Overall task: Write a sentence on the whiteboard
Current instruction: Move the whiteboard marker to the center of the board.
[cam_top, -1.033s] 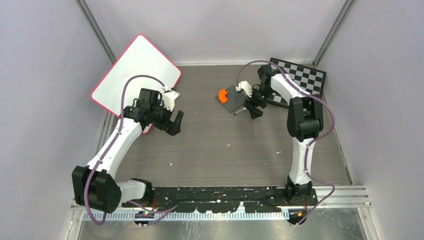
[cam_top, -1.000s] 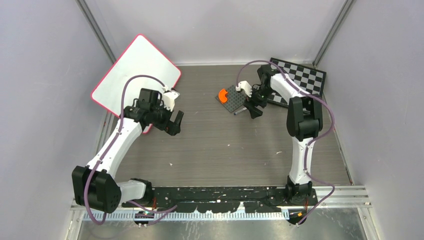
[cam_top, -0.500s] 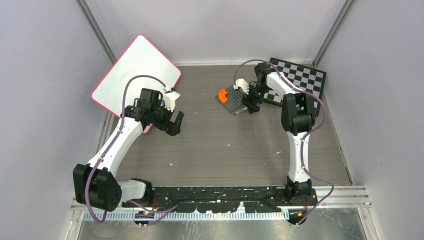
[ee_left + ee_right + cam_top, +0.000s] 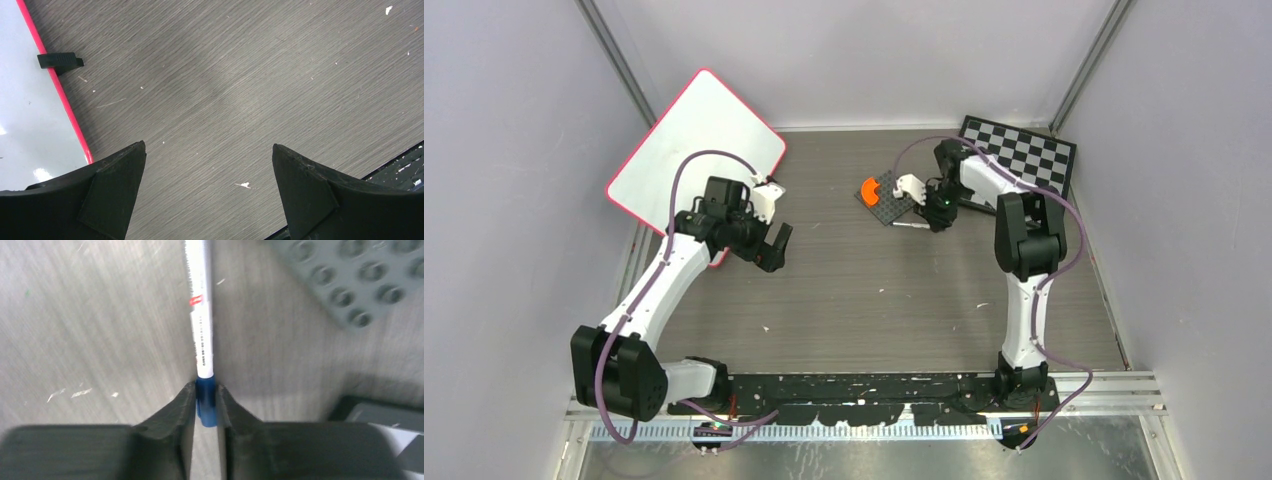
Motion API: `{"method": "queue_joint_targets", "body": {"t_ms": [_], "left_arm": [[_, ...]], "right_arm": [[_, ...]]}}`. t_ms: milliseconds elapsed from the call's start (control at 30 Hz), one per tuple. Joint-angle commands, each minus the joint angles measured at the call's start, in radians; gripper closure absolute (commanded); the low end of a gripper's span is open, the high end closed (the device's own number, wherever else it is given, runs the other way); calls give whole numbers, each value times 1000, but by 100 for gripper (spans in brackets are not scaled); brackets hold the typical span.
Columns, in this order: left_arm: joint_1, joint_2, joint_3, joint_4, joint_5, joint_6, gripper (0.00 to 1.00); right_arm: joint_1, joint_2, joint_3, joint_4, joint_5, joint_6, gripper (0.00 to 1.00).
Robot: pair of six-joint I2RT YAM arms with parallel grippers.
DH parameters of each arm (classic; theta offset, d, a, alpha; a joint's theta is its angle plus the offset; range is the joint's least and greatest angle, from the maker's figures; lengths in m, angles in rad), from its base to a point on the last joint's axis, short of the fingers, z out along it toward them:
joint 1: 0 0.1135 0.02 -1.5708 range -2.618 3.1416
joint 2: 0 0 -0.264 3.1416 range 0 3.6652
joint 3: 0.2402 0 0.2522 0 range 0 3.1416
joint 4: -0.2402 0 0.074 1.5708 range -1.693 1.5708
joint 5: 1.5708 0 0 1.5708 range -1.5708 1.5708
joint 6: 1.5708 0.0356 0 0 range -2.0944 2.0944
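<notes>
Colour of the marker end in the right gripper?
Blue; the marker is otherwise white. Best: right wrist view.

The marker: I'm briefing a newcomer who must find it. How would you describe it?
Start at the checkered board in the far right corner, then move left to the grey studded plate. The marker lies just nearer than that plate: a slim white barrel with a blue end, pinched in the right gripper's jaws.
</notes>
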Motion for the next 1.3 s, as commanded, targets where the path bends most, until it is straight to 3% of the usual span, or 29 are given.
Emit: {"method": "queue_joint_targets", "body": {"t_ms": [0, 33, 100, 367, 600, 833, 900, 1000, 1067, 1133, 1267], "left_arm": [[5, -2, 5, 7, 24, 6, 0], [5, -3, 7, 6, 24, 7, 0], [4, -6, 8, 4, 28, 6, 0], [5, -2, 16, -7, 40, 11, 0], [5, 39, 36, -14, 32, 29, 0], [5, 161, 144, -64, -79, 169, 0], [5, 205, 198, -83, -118, 250, 0], [5, 290, 301, -130, -159, 375, 0], [5, 358, 388, -198, -177, 473, 0], [5, 424, 470, -258, -207, 566, 0], [4, 518, 560, -320, -282, 758, 5]], "right_arm": [[5, -80, -186, -8, 103, 23, 86], [4, -101, -219, 5, 118, 38, 95], [1, -136, -279, 10, 155, 52, 100], [-128, -281, -492, 23, 207, 86, 100], [-383, -411, -656, 29, 227, 6, 100], [-547, -458, -709, 44, 230, -38, 99], [-548, -473, -706, 33, 218, -23, 88], [-549, -498, -664, -29, 145, 6, 47], [-549, -508, -620, -80, 103, 29, 30], [-548, -520, -576, -127, 63, 54, 23], [-548, -552, -493, -214, -27, 115, 20]]}}
